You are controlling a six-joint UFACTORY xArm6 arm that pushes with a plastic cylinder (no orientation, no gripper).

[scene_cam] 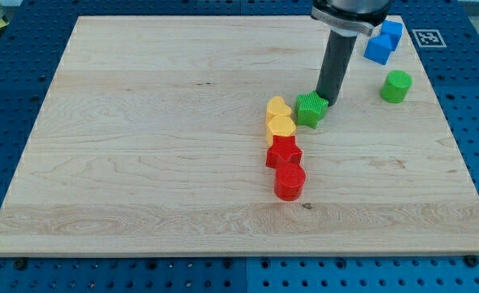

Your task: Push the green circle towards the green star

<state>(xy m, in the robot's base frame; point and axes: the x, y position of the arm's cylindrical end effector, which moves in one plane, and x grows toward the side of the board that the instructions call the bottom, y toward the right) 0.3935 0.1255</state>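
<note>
The green circle (396, 85) stands near the view's right edge of the wooden board (141, 146). The green star (311, 109) lies left of it, near the board's middle. My tip (328, 101) rests against the green star's upper right side. The green circle is well to the right of my tip, apart from it.
Two yellow blocks (279, 108) (280, 128) touch the green star's left side. A red star (283, 152) and a red cylinder (289, 181) lie below them in a line. Two blue blocks (392, 32) (378, 49) sit at the view's top right.
</note>
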